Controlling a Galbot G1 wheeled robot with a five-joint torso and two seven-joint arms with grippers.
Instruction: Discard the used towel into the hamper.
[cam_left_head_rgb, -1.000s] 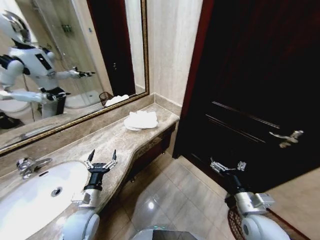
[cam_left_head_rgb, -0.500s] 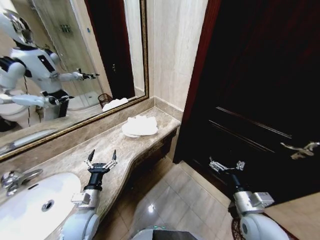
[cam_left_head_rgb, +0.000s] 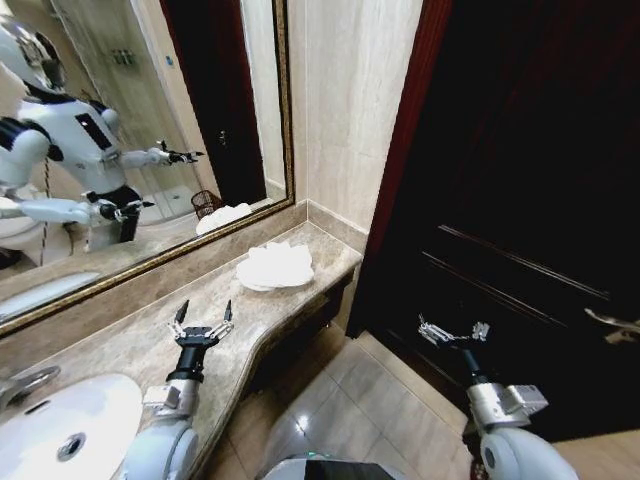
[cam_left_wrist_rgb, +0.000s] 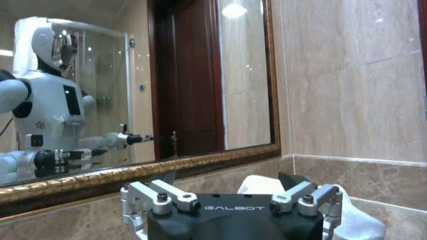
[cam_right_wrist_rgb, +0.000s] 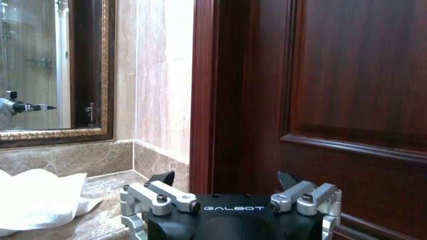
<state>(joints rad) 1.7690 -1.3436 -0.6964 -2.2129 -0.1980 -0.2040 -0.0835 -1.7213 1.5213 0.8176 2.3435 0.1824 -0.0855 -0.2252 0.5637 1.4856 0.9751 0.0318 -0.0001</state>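
Crumpled white towel (cam_left_head_rgb: 276, 267) lying unheld at the marble counter's (cam_left_head_rgb: 130, 330) far right end, awaiting pickup; left gripper (cam_left_head_rgb: 201, 318) over the near counter and right gripper (cam_left_head_rgb: 452, 331) before the dark door (cam_left_head_rgb: 520, 180), both spread open, empty.

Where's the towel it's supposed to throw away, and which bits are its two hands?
Towel (cam_left_head_rgb: 275, 268): head view, middle of the crumpled white heap on the counter.
Left gripper (cam_left_head_rgb: 201, 318): head view, between its spread fingertips.
Right gripper (cam_left_head_rgb: 453, 329): head view, between its spread fingertips.

Towel (cam_left_head_rgb: 275, 268) on counter (cam_left_head_rgb: 130, 325) below mirror (cam_left_head_rgb: 140, 130); door (cam_left_head_rgb: 520, 200) apparently right.
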